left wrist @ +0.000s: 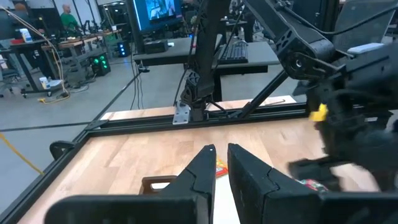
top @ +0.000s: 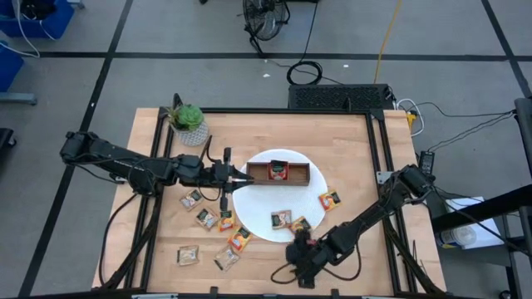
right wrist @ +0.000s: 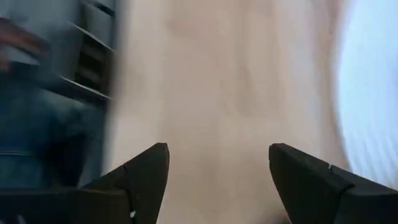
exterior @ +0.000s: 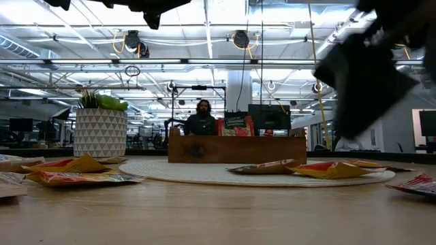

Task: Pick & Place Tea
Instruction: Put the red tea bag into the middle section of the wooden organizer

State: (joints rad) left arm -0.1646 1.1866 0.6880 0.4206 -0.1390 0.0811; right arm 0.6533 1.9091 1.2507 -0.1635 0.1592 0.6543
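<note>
The left tool (top: 243,176), its dark fingers (left wrist: 202,171) drawn nearly together with nothing visible between them, is hovering at the left end of the brown wooden three-compartment tray (top: 278,173), which is sitting on the round white plate (top: 258,208); one red tea sachet (top: 278,171) is standing in the middle compartment. The right tool (top: 301,253), fingers spread wide and empty, is hanging over bare wood at the near edge of the table (top: 349,149), just off the plate's rim. Loose flat sachets (top: 208,218) are lying left of the plate, others (top: 281,218) on it. I would judge a fresh pick is starting: the right tool needs to descend squarely over one sachet and pinch.
</note>
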